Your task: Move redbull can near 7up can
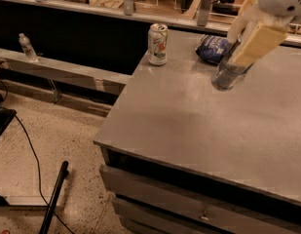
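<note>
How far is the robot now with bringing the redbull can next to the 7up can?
Done: the end effector is shut on the redbull can and holds it tilted, lifted off the table. In hand: the carry, with the can in the air, clearly apart from the 7up can. Left: bring it over to the 7up can and set it down upright beside it.

Claw point(235, 57) sits top right over the bench point(189, 126), clamped on the tilted redbull can point(225, 77), and its fingers cover the can's upper half. The arm's chopped off by the frame edge. The blue bag point(211, 47) behind is partly blocked, print unreadable.
</note>
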You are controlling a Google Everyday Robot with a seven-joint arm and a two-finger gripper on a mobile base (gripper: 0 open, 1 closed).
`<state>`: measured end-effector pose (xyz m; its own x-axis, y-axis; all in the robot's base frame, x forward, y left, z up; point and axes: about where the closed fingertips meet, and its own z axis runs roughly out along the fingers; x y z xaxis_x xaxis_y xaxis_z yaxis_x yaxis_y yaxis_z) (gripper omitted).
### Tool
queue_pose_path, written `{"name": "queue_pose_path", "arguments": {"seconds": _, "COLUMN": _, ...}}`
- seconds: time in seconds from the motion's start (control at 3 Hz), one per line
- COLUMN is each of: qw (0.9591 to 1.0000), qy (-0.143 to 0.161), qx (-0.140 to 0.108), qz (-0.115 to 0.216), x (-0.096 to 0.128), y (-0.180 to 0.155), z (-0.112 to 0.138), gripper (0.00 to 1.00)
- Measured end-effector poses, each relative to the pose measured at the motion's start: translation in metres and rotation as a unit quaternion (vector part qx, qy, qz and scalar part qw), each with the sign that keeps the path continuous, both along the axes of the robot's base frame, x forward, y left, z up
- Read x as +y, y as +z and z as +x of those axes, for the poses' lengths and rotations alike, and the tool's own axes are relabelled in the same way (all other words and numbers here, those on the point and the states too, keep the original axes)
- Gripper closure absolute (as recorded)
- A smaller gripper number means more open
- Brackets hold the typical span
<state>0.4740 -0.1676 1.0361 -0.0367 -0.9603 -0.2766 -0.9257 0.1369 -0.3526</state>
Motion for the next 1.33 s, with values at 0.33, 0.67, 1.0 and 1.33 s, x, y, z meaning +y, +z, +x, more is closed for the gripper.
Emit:
{"name": "queue_pose_path", "arguments": {"seconds": 0.33, "qw": 0.9984, "qy": 0.023, "qx": -0.049, "qz": 0.016, "x": 0.032, "y": 0.038, "z": 0.035, "gripper": 1.00}}
{"name": "queue_pose_path", "arguments": {"seconds": 0.67, "qw": 0.9973, "qy": 0.029, "qx": -0.064, "qz": 0.021, "x": 0.039, "y": 0.050, "z": 0.038, "gripper": 1.00}}
{"name": "queue_pose_path", "arguments": {"seconds": 1.0, "qw": 0.9973, "qy": 0.027, "qx": -0.066, "qz": 0.021, "x": 0.040, "y": 0.051, "z": 0.038, "gripper": 1.00}}
{"name": "queue_pose_path", "arguments": {"seconds": 1.33, "qw": 0.9983, "qy": -0.003, "qx": -0.057, "qz": 0.002, "x": 0.037, "y": 0.035, "z": 0.059, "gripper": 1.00}}
